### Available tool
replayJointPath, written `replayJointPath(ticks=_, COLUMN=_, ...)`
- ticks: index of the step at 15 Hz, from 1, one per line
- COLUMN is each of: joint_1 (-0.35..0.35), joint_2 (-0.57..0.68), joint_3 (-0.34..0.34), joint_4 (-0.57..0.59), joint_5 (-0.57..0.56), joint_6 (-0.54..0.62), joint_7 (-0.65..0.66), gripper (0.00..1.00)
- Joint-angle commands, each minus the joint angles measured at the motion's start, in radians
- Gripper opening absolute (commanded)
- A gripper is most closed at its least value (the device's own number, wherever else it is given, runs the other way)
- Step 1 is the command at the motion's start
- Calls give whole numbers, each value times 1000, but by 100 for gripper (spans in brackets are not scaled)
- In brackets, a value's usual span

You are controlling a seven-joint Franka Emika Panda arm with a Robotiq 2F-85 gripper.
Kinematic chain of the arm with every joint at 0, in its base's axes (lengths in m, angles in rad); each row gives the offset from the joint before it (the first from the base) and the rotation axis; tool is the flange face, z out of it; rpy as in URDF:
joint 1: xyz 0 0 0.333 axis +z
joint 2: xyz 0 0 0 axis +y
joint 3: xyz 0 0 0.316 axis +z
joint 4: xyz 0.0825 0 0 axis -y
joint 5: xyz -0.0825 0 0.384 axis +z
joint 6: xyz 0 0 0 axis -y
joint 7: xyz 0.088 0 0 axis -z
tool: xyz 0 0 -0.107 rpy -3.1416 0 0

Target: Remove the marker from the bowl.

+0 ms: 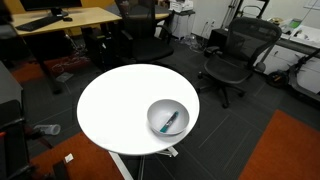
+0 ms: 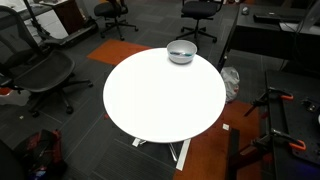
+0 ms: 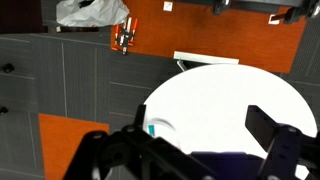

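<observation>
Office room, white round table (image 1: 115,105). Gripper (image 3: 185,135) above table, jaws wide apart. Bowl (image 1: 168,118) below gripper, near one finger in wrist view; marker (image 1: 172,122) lies inside bowl.

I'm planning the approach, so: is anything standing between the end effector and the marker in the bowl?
Nothing visible does. The marker lies uncovered in the bowl, with nothing else on the white table in an exterior view; only the bowl's rim surrounds it. The open end effector hangs above the table.
</observation>
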Motion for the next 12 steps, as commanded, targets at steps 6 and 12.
replayJointPath(ticks=6, joint_1=-17, joint_2=476, joint_3=-18, joint_4=293, joint_5=150, joint_6=208, joint_7=-37, gripper=100)
replayJointPath(ticks=12, joint_1=-60, joint_2=704, joint_3=24, joint_4=440, joint_5=244, joint_6=232, joint_7=-55, gripper=100)
